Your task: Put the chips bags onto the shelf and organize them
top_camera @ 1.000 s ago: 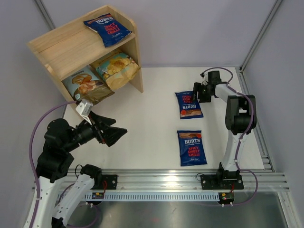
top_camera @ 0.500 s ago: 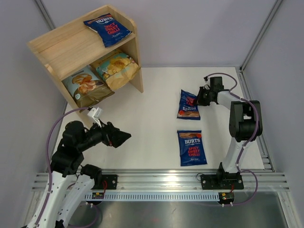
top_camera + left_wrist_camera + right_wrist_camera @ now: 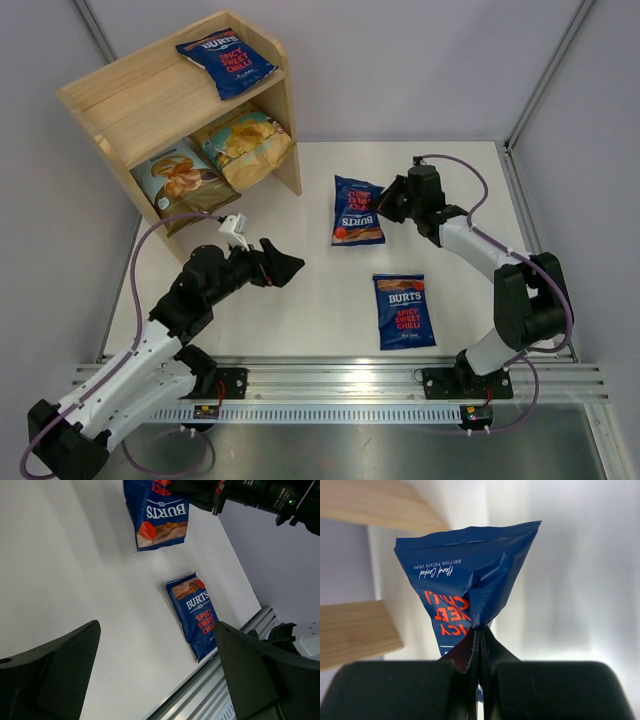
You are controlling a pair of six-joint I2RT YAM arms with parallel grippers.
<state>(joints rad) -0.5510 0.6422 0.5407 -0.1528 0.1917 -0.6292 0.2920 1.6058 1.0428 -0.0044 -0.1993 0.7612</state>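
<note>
Burts bag (image 3: 357,211) lifted leftward, pinched by right end effector (image 3: 384,206), left end effector (image 3: 286,268) spread wide

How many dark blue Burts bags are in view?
3. First bag on the shelf top; second bag in the right gripper, jaws shut; third bag flat on the table.

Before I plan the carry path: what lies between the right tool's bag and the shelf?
Only bare table separates the held bag and the shelf, as the top view shows.
</note>
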